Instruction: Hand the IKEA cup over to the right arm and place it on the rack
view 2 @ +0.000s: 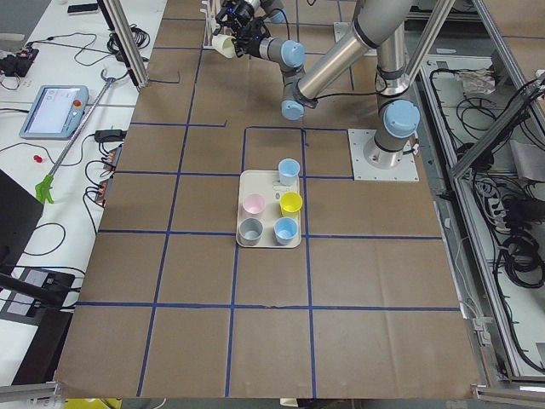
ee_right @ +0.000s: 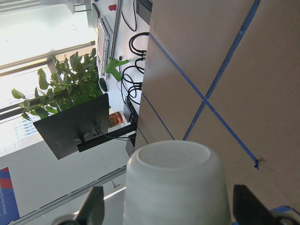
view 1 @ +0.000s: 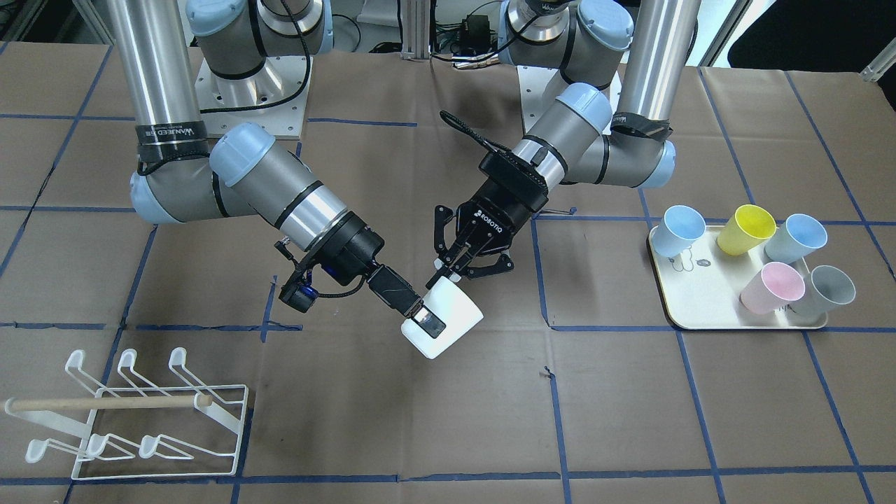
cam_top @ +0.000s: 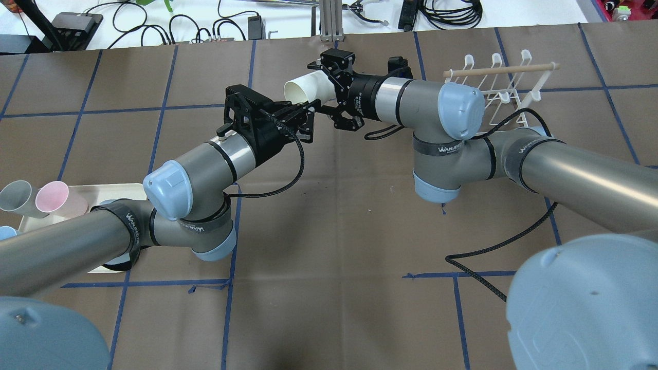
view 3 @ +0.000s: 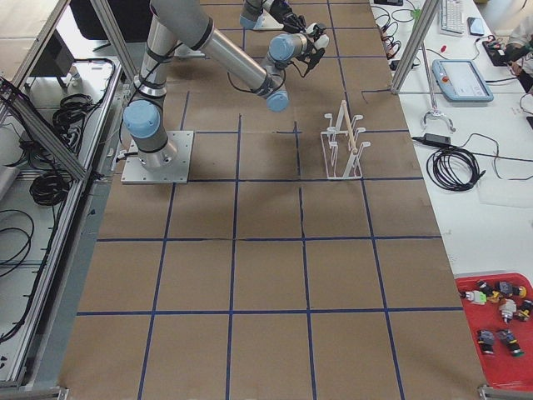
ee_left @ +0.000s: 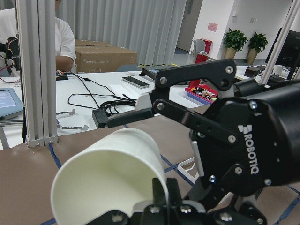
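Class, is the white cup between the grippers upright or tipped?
Tipped on its side: the white cup shows its mouth sideways overhead, rim pinched by the left gripper.

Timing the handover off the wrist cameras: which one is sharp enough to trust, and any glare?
Right wrist view: the white cup sits close and soft, the fingers either side are blurred, and the window top left is blown out. Left wrist view: the cup's rim is crisp and evenly lit, no glare on it.
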Available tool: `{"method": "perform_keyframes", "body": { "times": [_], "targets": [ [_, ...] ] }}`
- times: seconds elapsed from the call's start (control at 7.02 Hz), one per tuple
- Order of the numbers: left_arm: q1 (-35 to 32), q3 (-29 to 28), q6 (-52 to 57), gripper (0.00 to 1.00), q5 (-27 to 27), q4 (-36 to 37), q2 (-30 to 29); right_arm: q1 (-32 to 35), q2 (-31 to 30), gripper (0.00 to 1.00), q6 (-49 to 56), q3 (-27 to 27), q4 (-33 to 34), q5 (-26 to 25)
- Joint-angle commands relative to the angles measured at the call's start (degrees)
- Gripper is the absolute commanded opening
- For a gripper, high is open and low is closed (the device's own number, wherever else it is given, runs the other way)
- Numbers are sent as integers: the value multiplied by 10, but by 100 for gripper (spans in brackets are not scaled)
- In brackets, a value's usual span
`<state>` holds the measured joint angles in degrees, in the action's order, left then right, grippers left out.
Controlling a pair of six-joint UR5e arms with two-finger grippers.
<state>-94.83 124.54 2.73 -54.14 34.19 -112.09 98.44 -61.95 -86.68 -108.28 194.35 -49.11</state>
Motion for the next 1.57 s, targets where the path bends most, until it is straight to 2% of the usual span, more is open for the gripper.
{"method": "perform_keyframes", "body": {
  "times": [0.0, 0.43, 0.57, 0.85, 1.0, 1.14, 1.28, 1.42],
  "targets": [
    [0, 0, 0, 6, 0, 0, 0, 0, 3, 96, -1, 1, 0, 1],
    [0, 0, 0, 8, 0, 0, 0, 1, 5, 95, -1, 1, 0, 0],
    [0, -1, 0, 9, 0, 1, 1, 1, 9, 91, -1, 2, -1, 0],
    [0, -1, 0, 9, 0, 0, 1, 1, 9, 70, -1, 2, -1, 2],
    [0, -1, 0, 10, 0, 1, 1, 1, 8, 67, -1, 2, -2, 2],
    [0, -2, 0, 15, 0, 1, 2, 1, 8, 67, -1, 2, -2, 2],
    [0, -2, 0, 23, 0, 1, 5, 0, 7, 59, -2, 2, -2, 4],
    [0, -3, 1, 32, -14, 1, 5, 0, 7, 57, -1, 3, -3, 6]
  ]
}}
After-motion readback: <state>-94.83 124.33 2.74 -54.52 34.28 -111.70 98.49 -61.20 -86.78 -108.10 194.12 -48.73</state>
